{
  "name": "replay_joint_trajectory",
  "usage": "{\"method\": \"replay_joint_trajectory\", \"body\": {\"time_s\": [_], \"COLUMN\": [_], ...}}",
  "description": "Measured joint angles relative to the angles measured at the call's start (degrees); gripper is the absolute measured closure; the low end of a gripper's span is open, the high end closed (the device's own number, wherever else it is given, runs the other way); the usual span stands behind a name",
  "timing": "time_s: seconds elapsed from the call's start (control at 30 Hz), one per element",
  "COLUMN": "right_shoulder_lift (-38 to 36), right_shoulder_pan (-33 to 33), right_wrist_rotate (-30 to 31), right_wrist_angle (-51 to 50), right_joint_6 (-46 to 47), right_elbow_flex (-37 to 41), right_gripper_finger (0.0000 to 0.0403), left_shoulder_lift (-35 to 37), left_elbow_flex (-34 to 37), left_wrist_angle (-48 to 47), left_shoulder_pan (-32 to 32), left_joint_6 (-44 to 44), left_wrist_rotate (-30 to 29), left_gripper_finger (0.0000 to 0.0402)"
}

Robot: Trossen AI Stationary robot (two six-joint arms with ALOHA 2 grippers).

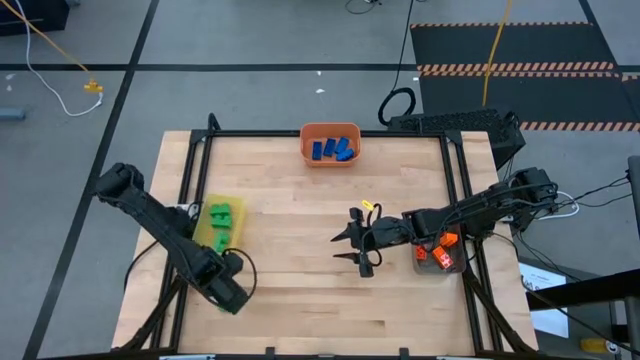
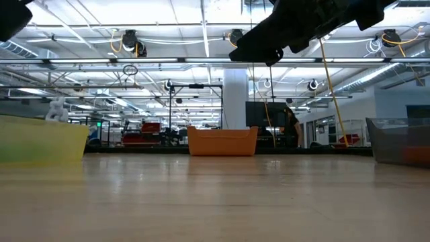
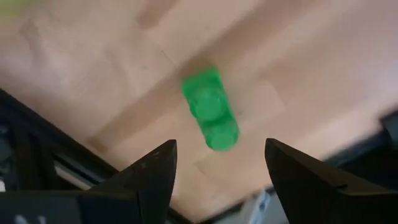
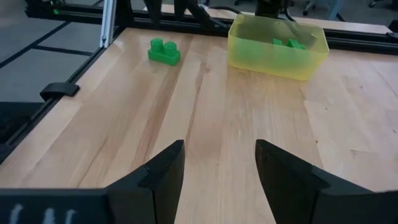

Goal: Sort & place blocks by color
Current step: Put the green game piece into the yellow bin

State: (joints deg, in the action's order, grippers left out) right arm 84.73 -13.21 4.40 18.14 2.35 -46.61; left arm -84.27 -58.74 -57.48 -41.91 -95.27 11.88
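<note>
though blurred, a studded green block (image 3: 210,111)

Blue blocks (image 1: 333,150) lie in the orange bin (image 1: 306,137), green blocks (image 1: 220,220) in the yellow bin (image 1: 203,232), orange blocks (image 1: 444,252) in the grey bin (image 1: 420,267). One green two-stud block (image 3: 211,110) lies flat on the table (image 1: 290,250) near the yellow bin.

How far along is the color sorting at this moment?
Nearly finished. Blue blocks sit in the orange bin, green blocks in the yellow bin, orange blocks in the grey bin. One green block lies on the table below the open left gripper. The right gripper waits mid-table, empty.
</note>
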Motion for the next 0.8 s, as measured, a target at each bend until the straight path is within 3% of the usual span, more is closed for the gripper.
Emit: {"method": "replay_joint_trajectory", "body": {"time_s": [0.43, 0.8], "right_shoulder_lift": [0.00, 0.00], "right_shoulder_pan": [0.00, -0.02], "right_wrist_rotate": [-0.02, -0.04], "right_wrist_angle": [-0.05, -0.49], "right_joint_6": [0.61, 0.61], "right_elbow_flex": [0.00, 0.00], "right_gripper_finger": [0.0216, 0.0216], "left_shoulder_lift": [-8.98, -17.65], "left_elbow_flex": [0.02, 0.02], "left_wrist_angle": [3.00, 5.32], "left_shoulder_pan": [-0.28, -0.56], "left_joint_6": [-1.98, 0.51], "left_wrist_rotate": [1.57, 3.14], "left_gripper_finger": [0.0124, 0.0122]}}
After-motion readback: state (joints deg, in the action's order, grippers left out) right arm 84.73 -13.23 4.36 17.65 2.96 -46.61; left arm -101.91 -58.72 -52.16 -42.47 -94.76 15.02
